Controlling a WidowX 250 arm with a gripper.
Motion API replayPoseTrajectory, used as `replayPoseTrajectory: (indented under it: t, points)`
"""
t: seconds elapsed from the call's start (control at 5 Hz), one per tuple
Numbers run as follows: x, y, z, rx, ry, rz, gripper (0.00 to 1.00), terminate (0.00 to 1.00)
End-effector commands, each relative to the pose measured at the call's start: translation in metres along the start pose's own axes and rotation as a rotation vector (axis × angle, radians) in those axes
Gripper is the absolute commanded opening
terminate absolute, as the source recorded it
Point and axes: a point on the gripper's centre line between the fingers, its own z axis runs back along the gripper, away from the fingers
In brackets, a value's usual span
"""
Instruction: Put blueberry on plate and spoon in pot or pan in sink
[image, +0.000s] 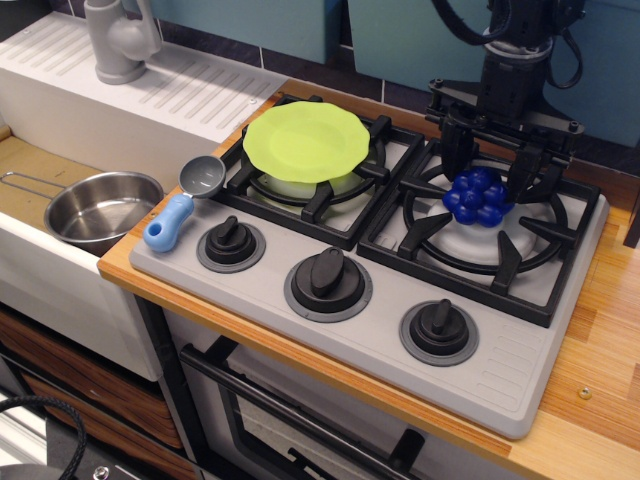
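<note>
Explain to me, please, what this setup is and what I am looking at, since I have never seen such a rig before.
This is a toy kitchen seen by one camera looking down from the front. The black machine at top right is a robot arm; its gripper has two fingers, which stand on either side of the blueberry on the right burner. The picture does not show whether the fingers are pressing on it, nor whether it is clear of the grate. On the left burner lies the plate, with nothing on it. The spoon lies at the stove's left edge. Further left, the pan sits in the sink, beside the faucet. Three knobs line the stove front.
</note>
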Motion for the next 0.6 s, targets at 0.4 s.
replayPoseTrajectory:
  t: [0.4]
  points:
    - [0.001,0.022,0.07,0.021,-0.062,-0.078,0.0,0.0]
